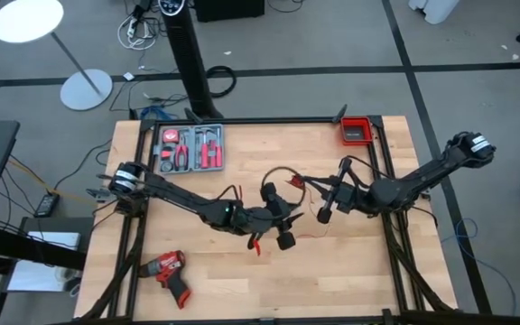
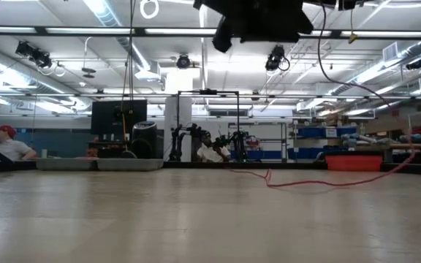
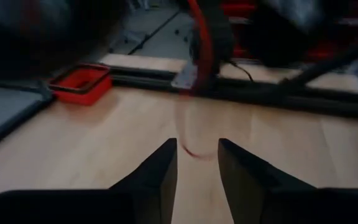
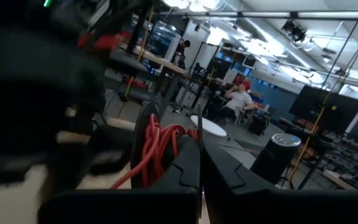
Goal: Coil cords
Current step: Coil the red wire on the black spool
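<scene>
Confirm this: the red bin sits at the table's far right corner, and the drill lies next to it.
Only the drill's place is wrong. The red bin does sit at the table's far right corner, but the drill lies at the opposite, near left corner, far from the bin. The high view shows it.

Thin red wire (image 2: 320, 180) — loose, snaking across mid-table, part bundled — black cable (image 1: 283, 171) looped nearby

Overhead straight down – low level; wrists close-up.
</scene>
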Controlling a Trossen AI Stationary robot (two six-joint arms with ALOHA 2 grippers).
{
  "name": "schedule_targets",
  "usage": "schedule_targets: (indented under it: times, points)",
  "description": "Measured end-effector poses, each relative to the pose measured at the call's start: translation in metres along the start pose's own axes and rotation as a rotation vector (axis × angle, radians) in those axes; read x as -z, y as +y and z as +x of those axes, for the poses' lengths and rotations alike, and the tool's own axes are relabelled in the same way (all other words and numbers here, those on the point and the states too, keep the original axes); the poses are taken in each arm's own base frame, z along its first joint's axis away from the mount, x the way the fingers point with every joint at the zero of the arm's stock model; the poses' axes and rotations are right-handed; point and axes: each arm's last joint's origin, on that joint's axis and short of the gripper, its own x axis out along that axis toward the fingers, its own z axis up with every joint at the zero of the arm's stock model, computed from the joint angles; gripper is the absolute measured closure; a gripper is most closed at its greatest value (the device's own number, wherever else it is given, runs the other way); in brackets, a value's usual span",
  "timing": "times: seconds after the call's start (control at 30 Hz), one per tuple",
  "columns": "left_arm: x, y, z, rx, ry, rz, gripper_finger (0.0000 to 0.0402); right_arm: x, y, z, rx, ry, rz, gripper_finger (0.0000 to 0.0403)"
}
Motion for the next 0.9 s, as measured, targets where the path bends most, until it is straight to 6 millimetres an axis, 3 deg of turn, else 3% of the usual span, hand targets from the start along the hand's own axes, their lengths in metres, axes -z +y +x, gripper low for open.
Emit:
schedule_targets:
  times: [0.2, 0.4, 0.9]
  points:
    - [0.021, -0.014, 0.020, 0.091, -0.068, -0.050, 0.0284, -0.006, -0.008, -0.004, 0.011, -0.029, -0.008, 0.0403]
    - [0.033, -0.013, 0.034, 0.084, -0.091, -0.093, 0.0284, -0.009, -0.003, -0.010, -0.019, -0.038, -0.016, 0.0403]
    - [0.033, -0.001, 0.041, 0.060, -0.078, -0.210, 0.0284, -0.013, -0.002, -0.014, -0.016, -0.064, -0.006, 0.0403]
